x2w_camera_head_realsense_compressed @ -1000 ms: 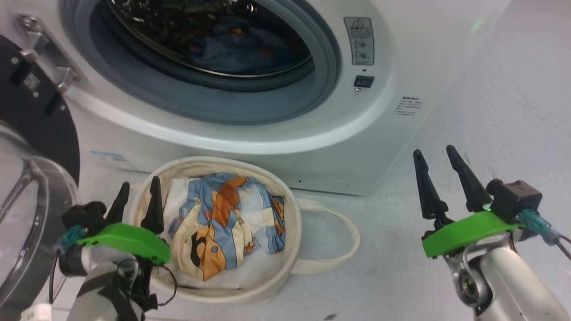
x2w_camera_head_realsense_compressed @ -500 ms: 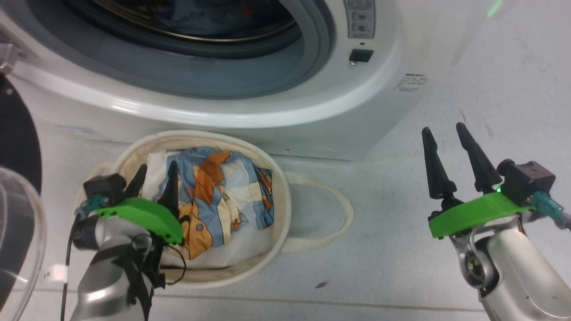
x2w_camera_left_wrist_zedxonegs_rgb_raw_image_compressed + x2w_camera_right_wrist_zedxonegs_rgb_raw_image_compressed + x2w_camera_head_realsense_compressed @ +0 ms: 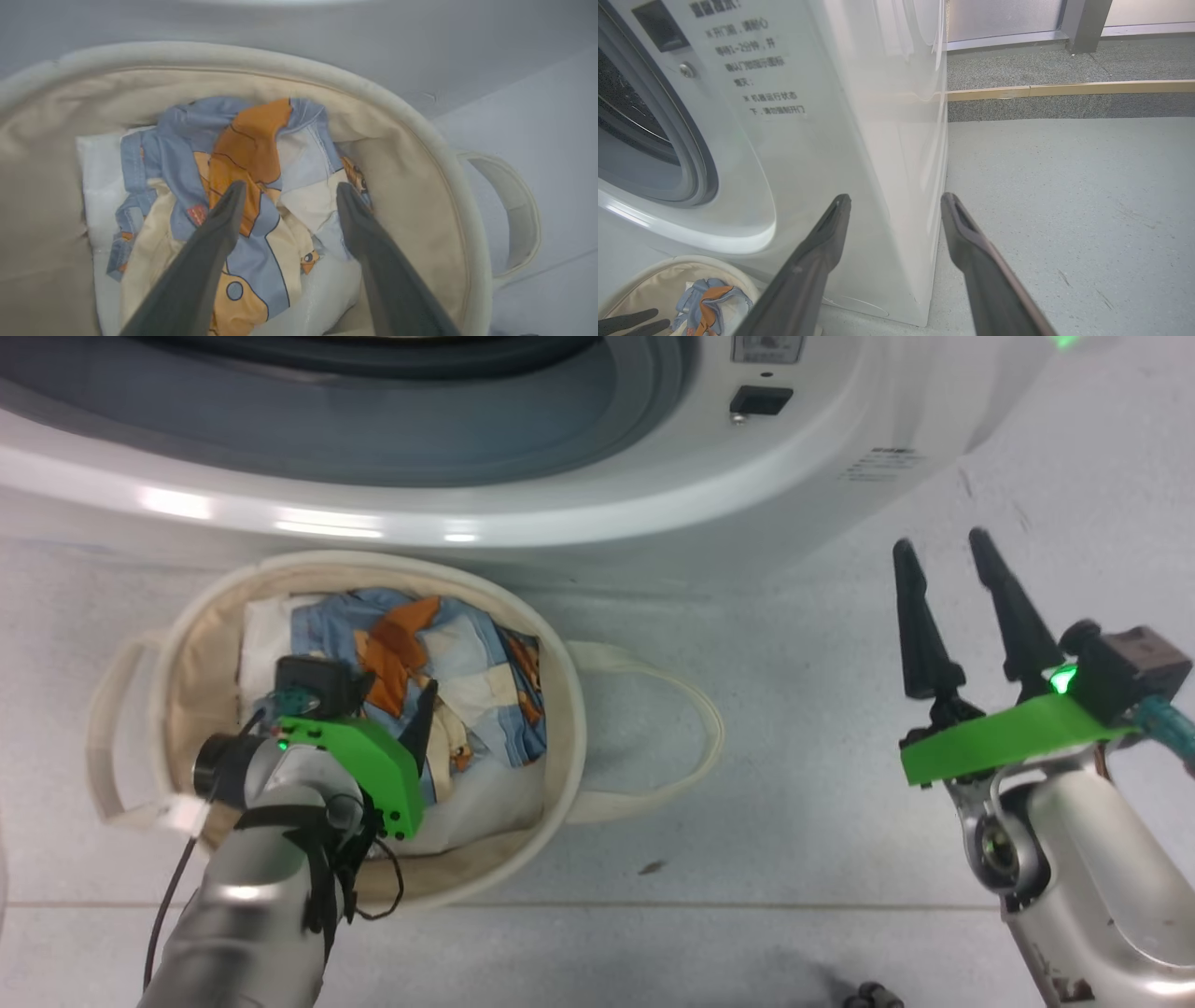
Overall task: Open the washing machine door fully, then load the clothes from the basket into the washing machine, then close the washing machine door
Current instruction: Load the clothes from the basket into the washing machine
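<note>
The cream-white basket (image 3: 560,709) stands on the floor just in front of the white washing machine (image 3: 523,523), whose grey rubber ring (image 3: 597,420) lies bare. Light blue, orange and cream clothes (image 3: 467,653) lie bunched in the basket. My left gripper (image 3: 397,695) is open, tilted down inside the basket (image 3: 373,93). Its fingertips (image 3: 236,186) hover just over the clothes (image 3: 247,140) without holding them. My right gripper (image 3: 943,551) stands open and empty over bare floor right of the machine (image 3: 808,140). The washing machine door is out of view.
A plain white cloth (image 3: 266,625) lies under the clothes. One loop handle (image 3: 691,728) of the basket lies flat on the floor to its right. Open grey floor (image 3: 794,821) spreads to the right. A wooden strip (image 3: 1064,88) runs along a raised ledge beyond the machine.
The head camera has tilted down, so the machine has slid up the picture. My left gripper has moved right from the basket's left rim to over the clothes. The right gripper has hardly moved.
</note>
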You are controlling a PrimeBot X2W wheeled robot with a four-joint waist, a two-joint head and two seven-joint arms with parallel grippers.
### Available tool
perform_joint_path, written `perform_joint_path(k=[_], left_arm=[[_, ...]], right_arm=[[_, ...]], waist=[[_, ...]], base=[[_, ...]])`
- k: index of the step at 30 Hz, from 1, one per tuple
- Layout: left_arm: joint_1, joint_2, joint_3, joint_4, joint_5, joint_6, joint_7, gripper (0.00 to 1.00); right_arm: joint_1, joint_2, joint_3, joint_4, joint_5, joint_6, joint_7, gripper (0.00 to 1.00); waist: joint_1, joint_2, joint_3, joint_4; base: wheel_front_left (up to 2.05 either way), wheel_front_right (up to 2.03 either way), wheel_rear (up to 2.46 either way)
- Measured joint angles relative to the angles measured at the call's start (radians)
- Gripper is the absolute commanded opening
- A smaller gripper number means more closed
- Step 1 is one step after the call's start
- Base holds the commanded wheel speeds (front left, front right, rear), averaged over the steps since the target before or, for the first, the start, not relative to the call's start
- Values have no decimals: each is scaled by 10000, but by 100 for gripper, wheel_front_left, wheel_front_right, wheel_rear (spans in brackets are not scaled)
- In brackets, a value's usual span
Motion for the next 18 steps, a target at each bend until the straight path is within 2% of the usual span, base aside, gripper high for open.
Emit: perform_joint_path(k=[4,11,15,18], left_arm=[[-35,86,-439,121,247,0,447,100],[-40,460,-1802,247,1225,-2,1093,100],[-56,669,-1914,268,1331,35,1628,100],[-112,796,-1910,276,1331,370,1825,100]], right_arm=[[-120,73,-73,-92,-90,0,-2,100],[-150,188,-205,-263,-140,0,-2,100],[-148,207,-339,-364,-211,0,-2,100],[-147,244,-387,-458,-211,0,-2,100]], waist=[[-1,0,285,-132],[0,0,820,-452],[-1,0,1033,-596],[-1,0,1158,-710]], base=[[0,0,0],[0,0,0],[0,0,0],[0,0,0]])
